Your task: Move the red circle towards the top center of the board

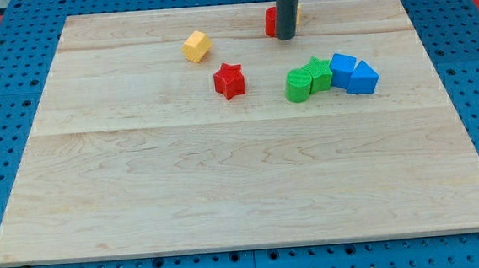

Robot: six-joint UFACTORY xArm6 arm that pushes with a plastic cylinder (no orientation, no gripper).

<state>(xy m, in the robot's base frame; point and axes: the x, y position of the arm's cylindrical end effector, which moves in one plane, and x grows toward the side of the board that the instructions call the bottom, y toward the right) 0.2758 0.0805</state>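
Observation:
The red circle (271,21) sits near the view's top, right of centre, mostly hidden behind my rod. A sliver of a yellow block (297,13) shows on the rod's right side. My tip (287,37) rests on the board just in front of the red circle, touching or nearly touching it.
A yellow hexagon block (196,46) lies to the upper left. A red star (229,81) sits below it. A green cylinder (299,86), a green star (318,73) and two blue blocks (343,68) (363,78) cluster at the right. The wooden board (242,176) lies on a blue pegboard.

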